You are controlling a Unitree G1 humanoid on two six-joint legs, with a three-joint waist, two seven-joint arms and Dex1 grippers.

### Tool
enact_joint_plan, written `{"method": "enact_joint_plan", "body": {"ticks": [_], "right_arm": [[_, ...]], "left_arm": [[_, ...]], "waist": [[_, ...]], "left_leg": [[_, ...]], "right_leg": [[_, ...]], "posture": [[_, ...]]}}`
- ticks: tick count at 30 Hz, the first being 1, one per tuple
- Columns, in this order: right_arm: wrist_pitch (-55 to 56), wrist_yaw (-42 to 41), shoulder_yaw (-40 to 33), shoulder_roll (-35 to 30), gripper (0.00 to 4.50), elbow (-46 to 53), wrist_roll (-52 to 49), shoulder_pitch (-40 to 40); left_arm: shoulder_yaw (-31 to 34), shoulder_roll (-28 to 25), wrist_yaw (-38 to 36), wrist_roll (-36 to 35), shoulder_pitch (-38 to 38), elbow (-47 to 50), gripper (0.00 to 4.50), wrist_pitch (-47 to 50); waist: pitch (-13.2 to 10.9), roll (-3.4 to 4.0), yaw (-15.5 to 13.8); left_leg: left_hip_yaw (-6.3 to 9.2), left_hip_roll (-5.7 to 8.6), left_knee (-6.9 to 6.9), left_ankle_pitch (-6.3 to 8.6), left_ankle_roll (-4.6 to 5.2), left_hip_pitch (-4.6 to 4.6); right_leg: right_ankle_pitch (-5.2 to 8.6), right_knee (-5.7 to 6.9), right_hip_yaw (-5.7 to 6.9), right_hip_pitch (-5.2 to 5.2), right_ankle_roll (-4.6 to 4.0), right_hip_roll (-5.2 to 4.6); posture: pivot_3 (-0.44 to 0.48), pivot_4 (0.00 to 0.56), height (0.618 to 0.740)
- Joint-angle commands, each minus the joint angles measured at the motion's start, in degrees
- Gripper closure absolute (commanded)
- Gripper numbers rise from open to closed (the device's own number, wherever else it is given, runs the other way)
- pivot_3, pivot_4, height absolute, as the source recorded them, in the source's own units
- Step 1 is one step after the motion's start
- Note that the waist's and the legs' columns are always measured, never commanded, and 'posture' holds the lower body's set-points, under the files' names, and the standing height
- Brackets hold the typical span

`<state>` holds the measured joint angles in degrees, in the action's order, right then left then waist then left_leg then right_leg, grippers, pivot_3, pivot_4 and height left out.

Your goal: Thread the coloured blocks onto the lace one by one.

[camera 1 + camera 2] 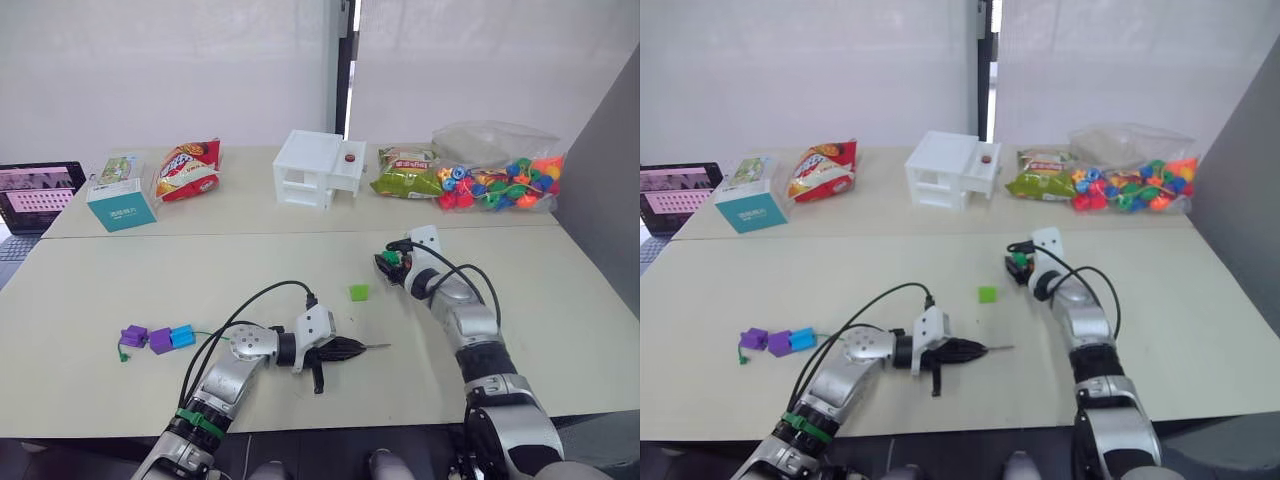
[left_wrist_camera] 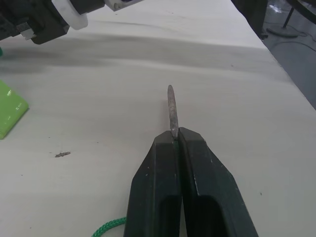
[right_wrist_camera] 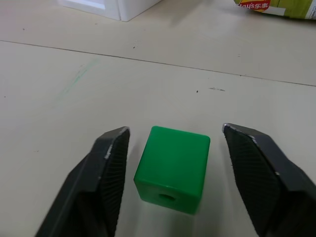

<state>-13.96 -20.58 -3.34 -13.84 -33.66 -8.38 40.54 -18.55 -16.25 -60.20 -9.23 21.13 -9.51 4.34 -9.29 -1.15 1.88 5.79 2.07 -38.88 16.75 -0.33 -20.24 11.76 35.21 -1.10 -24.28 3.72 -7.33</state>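
Observation:
My left gripper [image 1: 352, 348] lies low over the table's near middle, shut on the grey metal tip [image 2: 171, 106] of the lace, which sticks out past the fingertips. The green lace [image 1: 205, 333] trails left to two purple blocks [image 1: 133, 336] [image 1: 160, 341] and a blue block [image 1: 182, 336] strung side by side, with a knot [image 1: 122, 352] at the end. A light green block [image 1: 358, 292] sits loose on the table. My right gripper [image 3: 175, 131] is open around a dark green block [image 3: 173, 168] that rests on the table; the fingers [image 3: 106, 168] stand apart from its sides.
Along the back table stand a white drawer unit [image 1: 318, 168], snack bags [image 1: 187, 168] [image 1: 405, 180], a clear bag of mixed beads [image 1: 500, 175] and a teal box [image 1: 120, 200]. A laptop [image 1: 35, 195] sits at far left. Black cables [image 1: 250, 305] loop over my left arm.

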Motion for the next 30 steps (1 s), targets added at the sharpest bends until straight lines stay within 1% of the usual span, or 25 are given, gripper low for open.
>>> {"method": "enact_joint_plan", "body": {"ticks": [1,2,5,10,13,15,18,21,26,28,30], "right_arm": [[2.74,0.48,-1.23,0.38,2.94,-1.35,-0.19,1.26],[2.92,0.61,-1.28,0.35,3.29,-1.23,-0.10,1.01],[2.37,1.00,-1.86,0.00,3.31,2.15,-0.63,-0.72],[-2.04,2.32,-4.09,-1.08,3.31,14.34,-2.37,-6.16],[-8.16,4.76,-5.80,-1.08,3.31,27.45,-4.47,-13.03],[-12.92,6.94,-6.80,-0.29,3.31,37.91,-5.86,-19.51],[-19.00,10.96,-7.53,2.57,3.31,51.28,-7.75,-28.90],[-23.60,14.44,-7.52,5.24,3.31,60.27,-8.23,-36.21],[-27.46,16.70,-6.47,6.90,3.31,67.56,-8.01,-45.16],[-27.67,17.26,-6.04,7.35,3.31,68.05,-7.69,-46.99],[-27.48,17.76,-5.77,7.76,3.31,67.99,-7.42,-47.13]], "left_arm": [[0.55,-0.13,0.55,-0.63,-0.34,1.21,4.50,0.71],[0.48,-0.09,0.54,-0.61,-0.32,1.23,4.50,0.71],[0.32,0.03,0.34,-0.62,-0.26,1.14,4.50,0.72],[0.02,0.55,-0.02,-0.68,0.07,0.68,4.50,0.60],[-0.22,0.85,-0.48,-0.77,0.23,0.50,4.50,0.19],[-0.37,0.92,-1.03,-0.87,0.35,0.39,4.50,-0.03],[-0.65,1.01,-2.11,-1.06,0.69,-0.11,4.50,-0.16],[-0.97,1.24,-3.34,-1.36,0.99,-0.67,4.50,0.05],[-1.22,1.61,-4.73,-1.23,1.33,-1.53,4.50,-0.03],[-1.32,1.79,-5.09,-1.05,1.52,-1.93,4.50,-0.34],[-1.48,1.79,-5.84,-0.97,1.79,-2.42,4.50,-0.60]], "waist": [[0.00,0.01,0.13],[0.01,0.01,0.20],[0.01,0.02,0.18],[0.01,0.02,0.11],[0.02,0.04,-0.17],[0.04,0.07,-0.48],[0.05,0.08,-0.88],[0.05,0.11,-0.90],[0.06,0.13,-0.99],[0.06,0.14,-1.01],[0.06,0.14,-1.01]], "left_leg": [[0.00,0.00,0.00,0.00,0.00,0.00],[0.00,0.00,0.00,0.00,0.00,0.00],[0.02,0.00,0.00,0.00,0.00,0.00],[0.05,0.01,0.00,0.01,0.01,-0.03],[0.05,0.01,0.01,0.01,0.01,-0.03],[0.08,0.01,0.04,0.02,0.03,-0.04],[0.06,0.01,0.05,0.03,0.06,-0.04],[0.05,0.02,0.04,0.03,0.06,-0.03],[-0.01,0.01,0.02,0.03,0.04,0.00],[-0.01,0.01,0.02,0.03,0.05,0.01],[-0.02,0.01,0.01,0.03,0.05,0.03]], "right_leg": [[0.00,0.00,0.00,0.00,0.00,0.00],[0.00,0.00,0.00,0.00,0.00,0.00],[0.00,0.00,0.00,0.01,0.00,0.00],[0.00,0.01,0.00,0.00,0.01,0.00],[0.00,0.00,0.00,-0.01,0.01,0.00],[0.00,0.00,0.01,-0.02,0.01,0.00],[0.00,-0.03,0.01,-0.01,0.01,0.00],[0.00,-0.04,-0.01,-0.02,0.02,0.00],[0.03,-0.13,-0.01,0.05,0.04,0.01],[0.03,-0.13,-0.02,0.06,0.05,0.01],[0.03,-0.15,-0.02,0.10,0.05,0.01]], "posture": [[0.000,0.150,0.740],[0.000,0.150,0.740],[0.000,0.150,0.740],[0.000,0.150,0.740],[0.000,0.150,0.740],[0.000,0.150,0.740],[0.000,0.150,0.740],[0.000,0.150,0.740],[0.000,0.150,0.740],[0.000,0.150,0.740],[0.000,0.150,0.740]]}}
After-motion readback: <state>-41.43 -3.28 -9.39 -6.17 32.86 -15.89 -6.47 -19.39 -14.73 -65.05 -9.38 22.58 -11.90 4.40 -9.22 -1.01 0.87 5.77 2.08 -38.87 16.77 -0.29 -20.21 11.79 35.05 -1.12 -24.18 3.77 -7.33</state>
